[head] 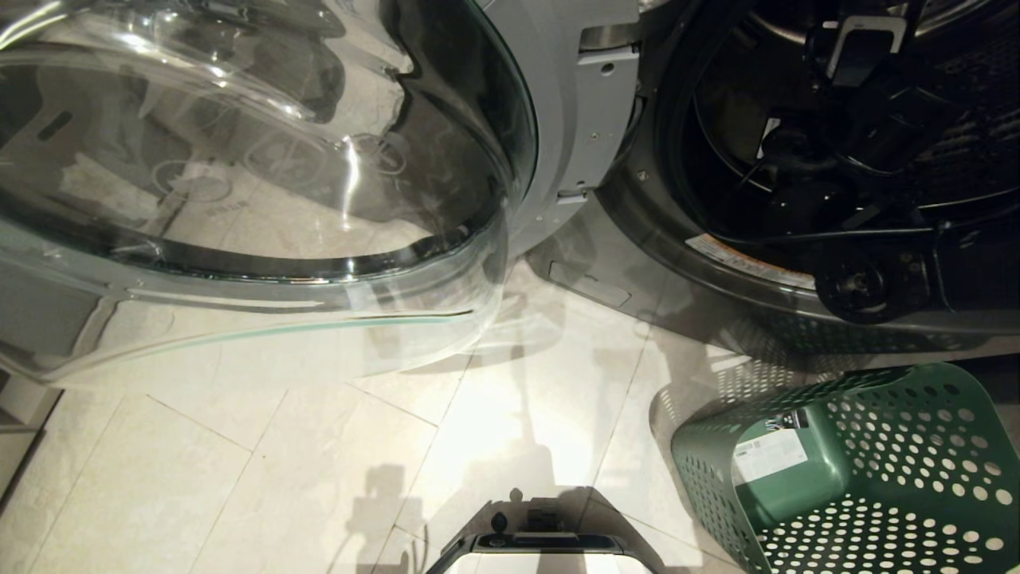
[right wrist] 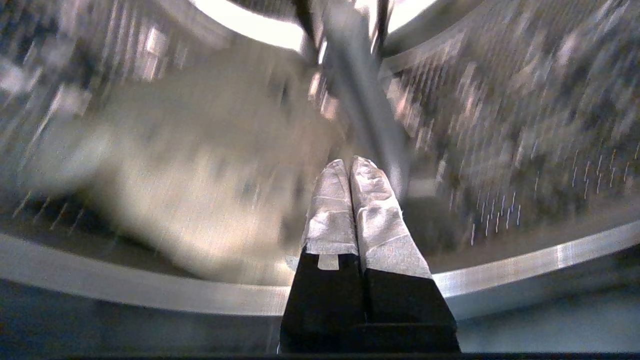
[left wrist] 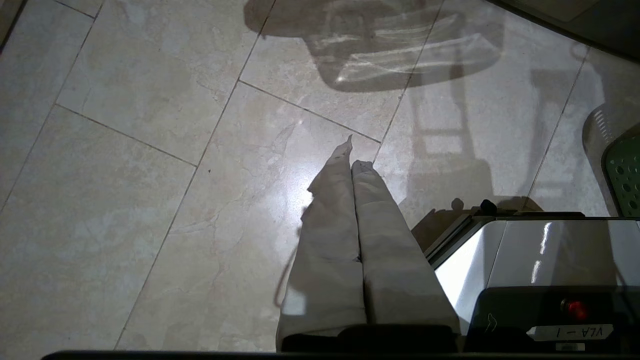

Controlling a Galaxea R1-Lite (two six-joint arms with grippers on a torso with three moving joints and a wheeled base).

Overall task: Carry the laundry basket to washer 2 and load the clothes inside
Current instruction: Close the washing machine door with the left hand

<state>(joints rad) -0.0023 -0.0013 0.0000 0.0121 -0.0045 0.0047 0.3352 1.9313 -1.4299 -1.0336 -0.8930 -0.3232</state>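
Jaws pressed together and empty, the right gripper (right wrist: 350, 167) sits inside the washer drum (right wrist: 525, 125), likely done dropping the pale garment (right wrist: 190, 165) there; left gripper (left wrist: 352, 160) idles shut.

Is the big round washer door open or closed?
Open. The glass door is swung out to the left on its hinge, and the dark drum opening shows, with the right arm reaching inside.

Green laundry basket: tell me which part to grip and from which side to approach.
Grip the green laundry basket by its rim at the open mouth, which faces up and is largely in view. The basket stands upright in front of the washer, its labelled solid base seen down inside; that base and the perforated walls look too broad for a pinch. Coming down from above seems best.
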